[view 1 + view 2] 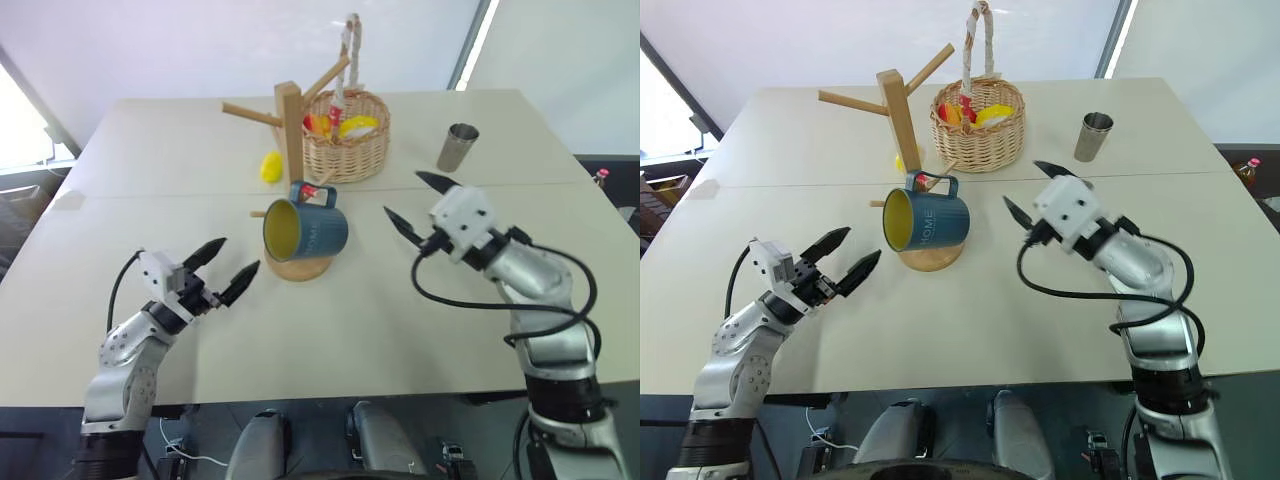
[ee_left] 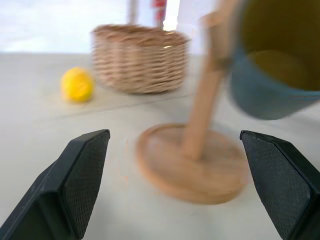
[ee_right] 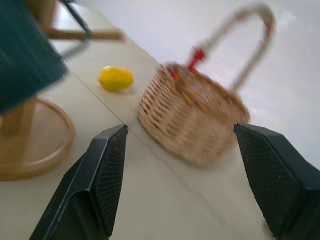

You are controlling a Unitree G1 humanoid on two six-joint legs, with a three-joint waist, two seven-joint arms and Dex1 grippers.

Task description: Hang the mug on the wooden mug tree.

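The dusty-blue mug point(image 1: 310, 228) with a yellow inside hangs by its loop handle from a peg low on the wooden mug tree point(image 1: 290, 120), tilted so its mouth faces me. It hangs above the tree's round base point(image 1: 300, 268). My left gripper point(image 1: 238, 255) stands open to the mug's lower left, apart from it, with nothing between its fingers. My right gripper point(image 1: 404, 195) is open to the mug's right, also clear of it and empty. In the left wrist view the mug point(image 2: 270, 85) hangs over the base point(image 2: 195, 165).
A woven wicker basket point(image 1: 347, 135) holding yellow and red items stands just behind the tree. A yellow fruit point(image 1: 271, 166) lies left of the basket. A steel tumbler point(image 1: 458, 147) stands at the back right. A seam crosses the table behind the tree.
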